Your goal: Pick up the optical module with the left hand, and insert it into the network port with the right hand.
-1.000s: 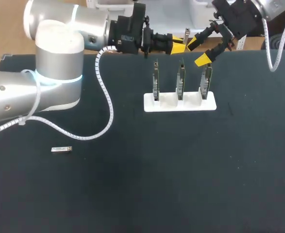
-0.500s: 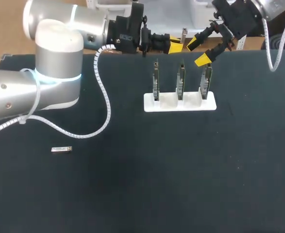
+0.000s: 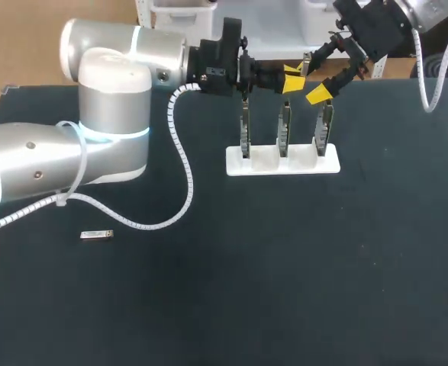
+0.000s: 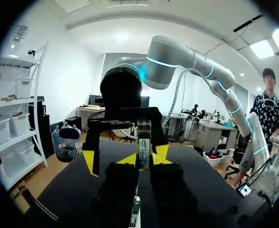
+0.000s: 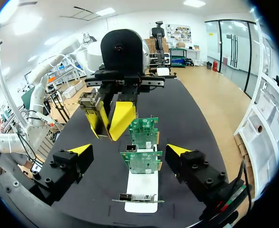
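the left gripper (image 4: 144, 156) is clamped on the optical module (image 4: 144, 142), one yellow tip on each side of it. the module is a thin metal bar that stands upright and pokes out past the tips. seen from above, this gripper (image 3: 292, 78) hangs in the air at the far edge of the counter (image 3: 285, 267), on an arm that reaches in from the left, above the row of circuit boards.

the right gripper (image 5: 129, 149) faces it from the other side. its two yellow-tipped fingers are spread wide apart and grip nothing. just ahead of those fingers the left gripper (image 5: 110, 124) shows its yellow tips pointing down, with the module's (image 5: 88, 101) metal end showing above one of them. from above, the right gripper (image 3: 311, 79) sits just beside the left one; whether they touch cannot be told.

below both grippers, three green circuit boards (image 3: 284, 122) stand upright in a row in a white holder (image 3: 269, 162) on the dark counter. the middle board has a small metal network port (image 5: 129, 154) at its edge.

well apart from all this, toward the left side of the counter, a second silver module (image 3: 96, 235) lies flat by itself.
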Available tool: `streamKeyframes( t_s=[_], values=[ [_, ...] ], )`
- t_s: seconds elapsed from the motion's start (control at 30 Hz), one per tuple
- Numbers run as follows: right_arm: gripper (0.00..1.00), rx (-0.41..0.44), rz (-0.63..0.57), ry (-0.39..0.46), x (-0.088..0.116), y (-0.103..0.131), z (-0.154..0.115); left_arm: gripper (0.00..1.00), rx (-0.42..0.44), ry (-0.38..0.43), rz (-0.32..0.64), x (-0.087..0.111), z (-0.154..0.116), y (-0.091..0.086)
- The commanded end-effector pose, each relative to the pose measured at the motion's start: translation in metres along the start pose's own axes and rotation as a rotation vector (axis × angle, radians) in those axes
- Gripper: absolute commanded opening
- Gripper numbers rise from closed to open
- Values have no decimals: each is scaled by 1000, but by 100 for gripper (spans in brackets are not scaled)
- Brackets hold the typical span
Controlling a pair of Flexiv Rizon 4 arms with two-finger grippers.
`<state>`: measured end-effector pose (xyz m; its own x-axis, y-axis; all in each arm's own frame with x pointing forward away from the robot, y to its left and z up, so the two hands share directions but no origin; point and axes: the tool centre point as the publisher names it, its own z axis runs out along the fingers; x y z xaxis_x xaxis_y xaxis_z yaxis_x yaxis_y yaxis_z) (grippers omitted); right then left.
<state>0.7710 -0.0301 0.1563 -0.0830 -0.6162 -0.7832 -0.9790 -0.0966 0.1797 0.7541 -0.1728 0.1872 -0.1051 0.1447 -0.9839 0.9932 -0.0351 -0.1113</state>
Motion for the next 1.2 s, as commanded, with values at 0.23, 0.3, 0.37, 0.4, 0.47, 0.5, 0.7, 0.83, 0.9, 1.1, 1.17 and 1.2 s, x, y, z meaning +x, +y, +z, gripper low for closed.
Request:
streamKeyframes(
  t_s=[0.23,0.3,0.37,0.4,0.47,0.5,0.7,0.83,0.9,1.1,1.17,1.2],
  values=[
    [100,2,0,0,0,1,0,0,-8,15,-30,13,-10,2],
    [100,2,0,0,0,1,0,0,-14,18,-35,14,-12,2],
    [100,2,0,0,0,1,0,0,-18,19,-37,15,-13,2],
    [100,2,0,0,0,1,0,0,-19,20,-38,15,-14,1],
    [100,2,0,0,0,1,0,0,-22,19,-40,16,-15,1],
    [100,2,0,0,0,1,0,0,-23,20,-40,16,-15,1],
    [100,2,0,0,0,1,0,0,-20,31,-45,21,-13,3],
    [100,2,0,0,0,1,0,0,-19,38,-55,26,-13,4],
    [100,2,0,0,0,1,0,0,-19,39,-60,27,-13,4],
    [100,2,0,0,0,1,0,0,-21,34,-64,27,-10,8],
    [100,2,0,0,0,1,0,0,-20,34,-62,27,-9,8],
    [100,2,0,0,0,1,0,0,-20,34,-61,27,-9,9]
  ],
)
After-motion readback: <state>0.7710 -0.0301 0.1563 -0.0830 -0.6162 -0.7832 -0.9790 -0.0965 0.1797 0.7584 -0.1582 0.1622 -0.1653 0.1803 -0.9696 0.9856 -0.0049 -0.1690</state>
